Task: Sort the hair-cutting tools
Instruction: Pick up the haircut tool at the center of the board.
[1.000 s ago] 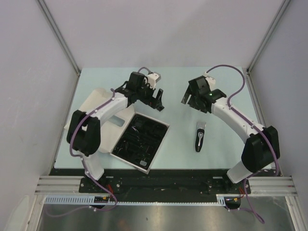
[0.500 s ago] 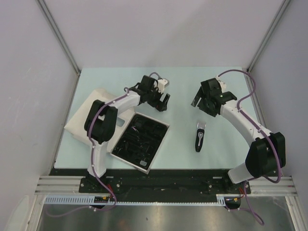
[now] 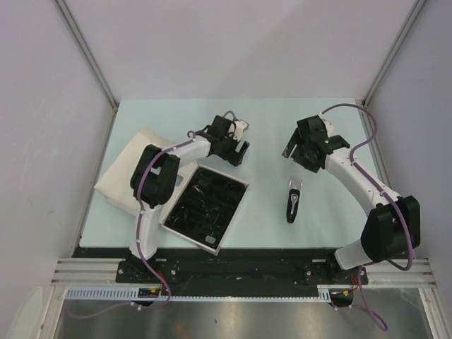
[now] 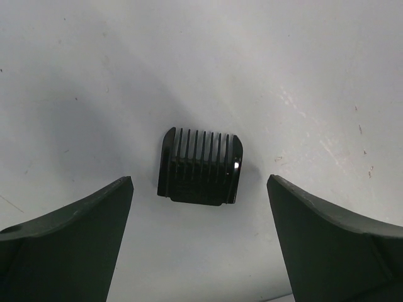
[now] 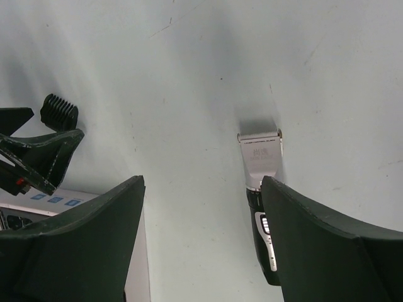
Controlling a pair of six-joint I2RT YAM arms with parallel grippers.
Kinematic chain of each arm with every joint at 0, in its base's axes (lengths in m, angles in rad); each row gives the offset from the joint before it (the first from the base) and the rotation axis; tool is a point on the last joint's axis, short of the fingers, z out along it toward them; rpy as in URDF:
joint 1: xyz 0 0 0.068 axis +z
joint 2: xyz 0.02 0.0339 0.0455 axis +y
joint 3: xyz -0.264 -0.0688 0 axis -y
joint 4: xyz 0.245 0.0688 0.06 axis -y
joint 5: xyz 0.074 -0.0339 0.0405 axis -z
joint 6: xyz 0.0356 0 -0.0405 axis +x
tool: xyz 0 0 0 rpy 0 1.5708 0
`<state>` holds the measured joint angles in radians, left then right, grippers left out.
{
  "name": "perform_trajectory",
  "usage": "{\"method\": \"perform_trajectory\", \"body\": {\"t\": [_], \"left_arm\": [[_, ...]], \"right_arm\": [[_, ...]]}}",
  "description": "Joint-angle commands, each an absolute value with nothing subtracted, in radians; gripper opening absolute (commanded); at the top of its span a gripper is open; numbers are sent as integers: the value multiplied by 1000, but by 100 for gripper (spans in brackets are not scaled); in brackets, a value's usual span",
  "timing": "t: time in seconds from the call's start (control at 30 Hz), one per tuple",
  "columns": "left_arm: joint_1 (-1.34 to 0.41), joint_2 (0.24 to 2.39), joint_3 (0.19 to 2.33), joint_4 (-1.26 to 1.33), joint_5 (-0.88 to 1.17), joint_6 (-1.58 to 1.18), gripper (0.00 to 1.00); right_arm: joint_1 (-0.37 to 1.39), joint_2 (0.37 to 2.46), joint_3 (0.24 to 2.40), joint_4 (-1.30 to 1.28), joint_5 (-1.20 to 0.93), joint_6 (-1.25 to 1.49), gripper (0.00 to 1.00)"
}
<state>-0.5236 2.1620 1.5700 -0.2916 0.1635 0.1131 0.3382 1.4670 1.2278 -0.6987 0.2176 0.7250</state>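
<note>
The left arm (image 3: 185, 148) folds sharply at its elbow and reaches forward. The left gripper (image 3: 239, 150) points down, its two fingers (image 4: 75, 242) spread wide. To its right, well apart, the right gripper (image 3: 291, 150) also points down, wide open. The right arm (image 3: 360, 182) curves behind it in a long bow.

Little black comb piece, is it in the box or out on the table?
Out. The comb guard lies flat on the bare table, between the open fingers of the left gripper, touching neither.
</note>
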Motion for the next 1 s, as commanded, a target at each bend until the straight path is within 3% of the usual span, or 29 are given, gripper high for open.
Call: {"method": "perform_trajectory", "body": {"t": [0.0,0.23,0.6,0.97], "left_arm": [[-531,2180,1614,-258,190,152,92],[-538,2187,1624,-256,156,153,77],[-601,2215,1623,-256,11,155,70],[-604,2178,1585,-253,-72,92,46]], "right_arm": [[333,1427,1221,-695,210,729,80],[333,1422,1212,-686,201,732,79],[333,1411,1204,-686,195,730,78],[331,1387,1180,-681,189,727,78]]}}
